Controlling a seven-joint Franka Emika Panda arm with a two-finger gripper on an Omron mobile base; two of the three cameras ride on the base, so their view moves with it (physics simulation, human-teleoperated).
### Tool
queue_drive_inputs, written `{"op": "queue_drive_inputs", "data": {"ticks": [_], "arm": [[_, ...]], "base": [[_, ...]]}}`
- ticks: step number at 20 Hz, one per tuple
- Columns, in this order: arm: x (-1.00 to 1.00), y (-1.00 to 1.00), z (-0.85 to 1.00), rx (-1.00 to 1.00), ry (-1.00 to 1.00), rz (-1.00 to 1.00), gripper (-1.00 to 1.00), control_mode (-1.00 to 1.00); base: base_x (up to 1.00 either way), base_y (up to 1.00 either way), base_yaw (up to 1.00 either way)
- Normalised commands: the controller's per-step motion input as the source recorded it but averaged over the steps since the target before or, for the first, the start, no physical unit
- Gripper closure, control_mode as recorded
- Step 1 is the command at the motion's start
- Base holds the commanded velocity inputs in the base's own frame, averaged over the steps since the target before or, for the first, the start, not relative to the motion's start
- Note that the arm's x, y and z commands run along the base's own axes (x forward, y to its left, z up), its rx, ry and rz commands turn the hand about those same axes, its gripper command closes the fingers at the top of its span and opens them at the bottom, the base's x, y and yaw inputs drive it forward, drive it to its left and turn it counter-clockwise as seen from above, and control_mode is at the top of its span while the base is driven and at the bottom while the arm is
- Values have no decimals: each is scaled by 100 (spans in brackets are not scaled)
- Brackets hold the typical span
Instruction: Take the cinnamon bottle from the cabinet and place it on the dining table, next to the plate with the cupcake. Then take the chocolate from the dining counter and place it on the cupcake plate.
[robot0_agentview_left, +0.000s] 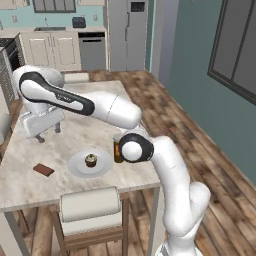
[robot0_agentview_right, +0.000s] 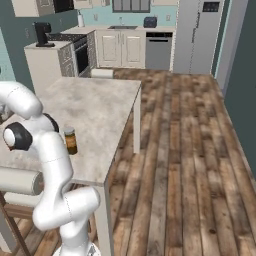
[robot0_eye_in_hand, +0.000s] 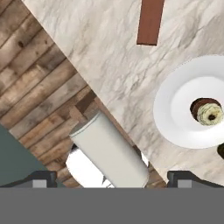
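Note:
The cinnamon bottle (robot0_agentview_left: 118, 148) (robot0_agentview_right: 70, 140) stands upright on the marble dining table (robot0_agentview_left: 95, 130), just right of the white plate (robot0_agentview_left: 75, 167) (robot0_eye_in_hand: 168, 109) that holds the cupcake (robot0_agentview_left: 91, 160) (robot0_eye_in_hand: 206, 110). Left of the plate, the brown chocolate bar (robot0_agentview_left: 43, 170) (robot0_eye_in_hand: 150, 22) lies flat on the table. My gripper (robot0_agentview_left: 49, 134) (robot0_eye_in_hand: 113, 178) hangs open over the table's left part, above and behind the chocolate, with nothing between its fingers. The robot's elbow partly covers the bottle in the left base view.
A cushioned chair (robot0_agentview_left: 90, 205) (robot0_eye_in_hand: 109, 153) is tucked under the near edge of the table, and another chair (robot0_agentview_left: 76, 77) (robot0_agentview_right: 101, 73) stands at the far end. Kitchen cabinets and a dishwasher line the back wall. Wooden floor lies to the right.

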Motion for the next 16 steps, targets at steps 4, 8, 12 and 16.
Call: {"op": "queue_drive_inputs", "data": {"ticks": [4,8,12,16], "arm": [[-57,-6,-86,0,-11,0,-100,-100],[-29,-24,-83,1,-12,0,-100,-100],[6,-35,-92,8,0,-1,-100,-100],[16,-31,-86,18,0,-1,-100,-100]], "base": [[0,0,0],[0,0,0],[0,0,0],[0,0,0]]}}
